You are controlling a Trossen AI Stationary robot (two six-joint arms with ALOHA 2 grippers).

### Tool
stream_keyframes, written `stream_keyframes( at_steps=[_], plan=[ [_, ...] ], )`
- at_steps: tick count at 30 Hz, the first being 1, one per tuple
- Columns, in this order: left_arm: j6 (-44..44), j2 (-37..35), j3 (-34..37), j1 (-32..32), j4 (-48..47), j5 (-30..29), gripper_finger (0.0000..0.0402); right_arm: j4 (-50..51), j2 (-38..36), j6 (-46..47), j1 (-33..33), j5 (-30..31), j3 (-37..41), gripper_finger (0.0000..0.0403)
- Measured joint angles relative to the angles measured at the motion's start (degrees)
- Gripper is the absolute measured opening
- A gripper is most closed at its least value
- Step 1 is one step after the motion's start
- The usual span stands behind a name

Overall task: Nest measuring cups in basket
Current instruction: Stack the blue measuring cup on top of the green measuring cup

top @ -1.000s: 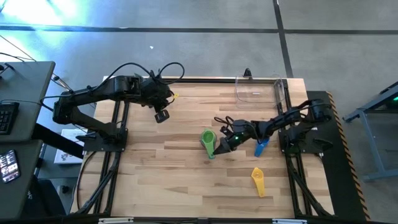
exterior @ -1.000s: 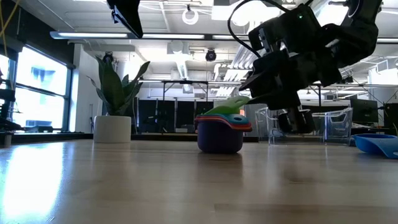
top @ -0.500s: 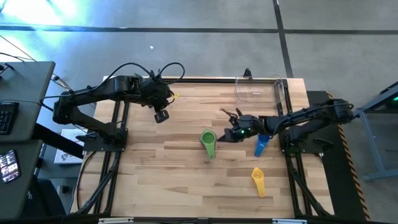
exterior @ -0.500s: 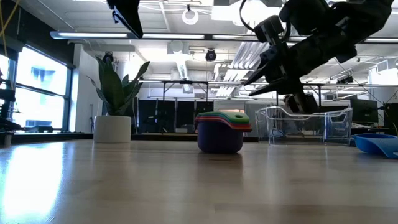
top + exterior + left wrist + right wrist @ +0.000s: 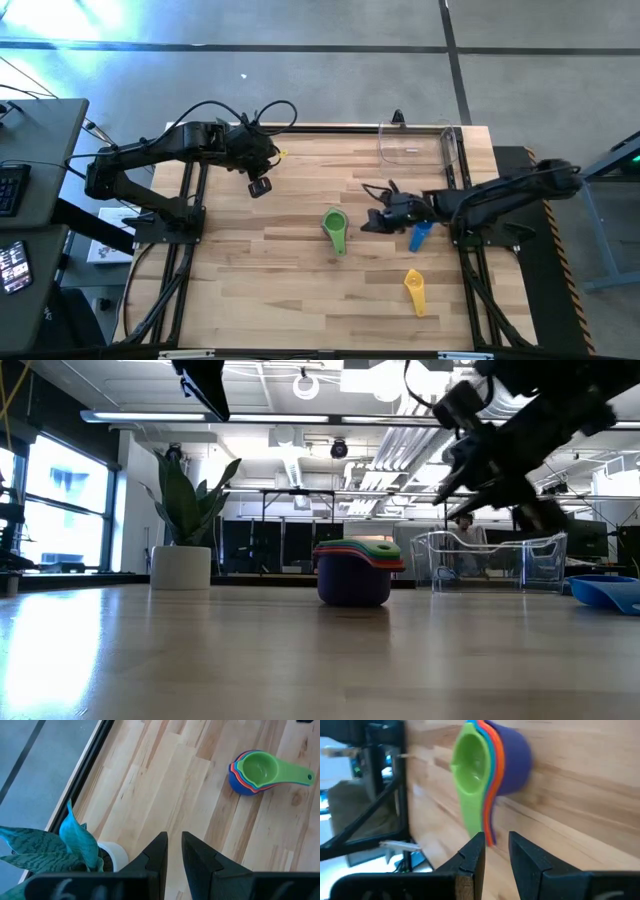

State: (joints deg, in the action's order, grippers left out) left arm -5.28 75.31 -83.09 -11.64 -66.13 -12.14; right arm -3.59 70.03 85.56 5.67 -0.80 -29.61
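Nested stack of measuring cups [image 5: 335,225], green on top, sits mid-worktop, well apart from the clear basket [image 5: 420,142]. Light rigid plastic, probably slick, so I'd grab the handles. Right gripper [image 5: 374,222] hovers just beside it, jaws nearly together, empty. Left gripper [image 5: 170,851] is held high on the left, likewise nearly closed and empty. The high view shows the blue cup [image 5: 421,236] and yellow cup [image 5: 414,288] lying separately.
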Motion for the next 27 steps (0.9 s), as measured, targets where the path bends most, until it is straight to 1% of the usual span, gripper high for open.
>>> stream_keyframes(
  at_steps=[5, 7, 11, 13, 15, 17, 20, 23, 27],
  plan=[
    [1.7, 0.0, 0.0, 0.0, 0.0, 0.0, 0.0046, 12.2, -6.1, 6.3, 4.1, 6.9, 0.0, 0.0078],
    [2.0, 0.0, 0.0, 0.0, 0.0, 0.0, 0.0046, 16.3, -8.0, 8.9, 5.3, 8.2, 0.0, 0.0078],
    [2.4, 0.0, 0.0, 0.0, 0.0, 0.0, 0.0046, 25.6, -11.2, 12.0, 6.4, 8.9, -1.0, 0.0078],
    [2.8, 0.0, 0.0, 0.0, 0.1, 0.0, 0.0046, 32.7, -11.9, 12.0, 6.5, 9.0, -4.1, 0.0078],
    [2.9, 0.0, 0.0, 0.0, 0.1, 0.0, 0.0046, 41.7, -12.1, 11.5, 6.5, 9.1, -8.6, 0.0078],
    [3.0, 0.0, 0.0, 0.0, 0.2, 0.0, 0.0046, 50.9, -11.4, 10.7, 6.5, 9.9, -12.9, 0.0078],
    [3.0, 0.0, 0.0, 0.0, 0.5, 0.0, 0.0046, 61.3, -10.2, 9.4, 6.5, 11.1, -17.9, 0.0078],
    [3.0, 0.0, 0.0, 0.0, 0.5, 0.0, 0.0046, 66.4, -9.2, 9.4, 6.5, 11.5, -19.0, 0.0078],
    [3.0, 0.0, 0.0, 0.0, 0.6, 0.0, 0.0046, 66.2, -8.3, 9.5, 6.3, 11.1, -16.3, 0.0078]
  ],
)
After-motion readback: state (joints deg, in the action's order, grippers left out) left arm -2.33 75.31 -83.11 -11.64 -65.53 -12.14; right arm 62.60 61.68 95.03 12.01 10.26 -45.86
